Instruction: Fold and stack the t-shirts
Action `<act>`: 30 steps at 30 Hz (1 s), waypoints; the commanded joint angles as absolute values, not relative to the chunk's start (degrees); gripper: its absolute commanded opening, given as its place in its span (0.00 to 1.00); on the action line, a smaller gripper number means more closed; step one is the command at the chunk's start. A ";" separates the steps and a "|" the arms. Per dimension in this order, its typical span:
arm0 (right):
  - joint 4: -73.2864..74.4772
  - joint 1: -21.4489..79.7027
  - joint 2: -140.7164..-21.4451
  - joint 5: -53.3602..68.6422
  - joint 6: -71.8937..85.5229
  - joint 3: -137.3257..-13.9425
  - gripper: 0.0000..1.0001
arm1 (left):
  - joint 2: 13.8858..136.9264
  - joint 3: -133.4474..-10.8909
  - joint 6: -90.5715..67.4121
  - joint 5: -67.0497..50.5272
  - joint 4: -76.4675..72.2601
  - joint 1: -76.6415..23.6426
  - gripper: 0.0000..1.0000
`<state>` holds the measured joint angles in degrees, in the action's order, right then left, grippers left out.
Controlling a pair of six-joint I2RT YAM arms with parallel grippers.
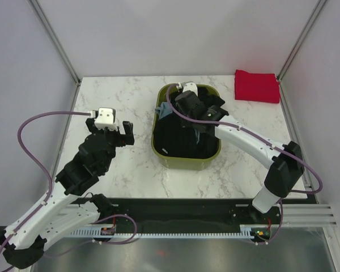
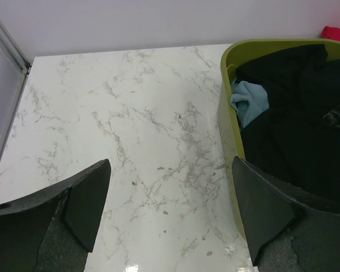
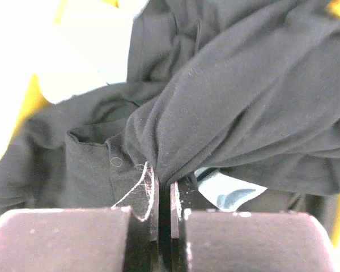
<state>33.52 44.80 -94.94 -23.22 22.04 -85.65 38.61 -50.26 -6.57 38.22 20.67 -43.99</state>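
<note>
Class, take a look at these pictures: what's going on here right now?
The right gripper is down in the green tub, shut on a fold of a black shirt that is not yet lifted out. A pale blue shirt is tucked in the tub too. The left gripper hangs open over the marble table beside the tub, holding nothing. A red shirt lies folded at the table's far right corner.

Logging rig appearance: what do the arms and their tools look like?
The left arm and right arm have black joints, white shells and a looping purple cable each. White camera blocks top the wrists. The left tool and right tool have dark wedge fingers.
</note>
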 commanded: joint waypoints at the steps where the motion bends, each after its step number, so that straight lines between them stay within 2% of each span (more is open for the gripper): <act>1: 35.15 44.91 -88.87 -24.87 20.48 -93.14 0.00 | 39.28 -50.54 -6.42 36.83 20.39 -43.42 0.94; 5: 36.82 44.91 -85.09 -26.71 16.88 -99.90 0.00 | 39.90 -50.63 -6.42 36.74 20.39 -43.33 0.93; 8: 38.58 44.91 -79.93 -38.10 12.42 -105.45 0.00 | 40.52 -50.63 -6.24 36.39 20.57 -43.24 0.93; 9: 37.45 44.91 -77.89 -45.19 11.35 -105.90 0.00 | 40.95 -50.63 -6.24 36.13 20.65 -43.33 0.92; 16: 26.63 44.91 -58.02 -58.34 2.20 -95.47 0.01 | 43.50 -51.50 -7.82 32.96 21.53 -43.15 0.92; 19: 27.33 44.91 -52.48 -60.03 3.68 -88.54 0.18 | 44.56 -51.94 -7.82 32.26 21.88 -43.15 0.92; 21: 31.52 44.91 -48.97 -60.29 7.36 -84.48 0.48 | 45.79 -52.29 -8.26 31.64 22.32 -43.07 0.92; 22: 33.03 44.91 -47.91 -60.21 11.91 -82.11 0.66 | 46.23 -52.56 -8.44 30.94 22.50 -43.07 0.91; 23: 36.61 45.00 -46.07 -60.99 14.39 -77.65 0.98 | 46.75 -52.65 -8.79 30.50 22.67 -43.07 0.91; 28: 44.20 44.91 -44.39 -58.98 25.92 -69.53 0.98 | 52.99 -54.49 -11.51 25.85 24.08 -42.98 0.92; 30: 44.47 44.91 -43.77 -55.83 28.29 -67.51 0.98 | 59.28 -57.29 -12.12 19.30 26.17 -41.93 0.95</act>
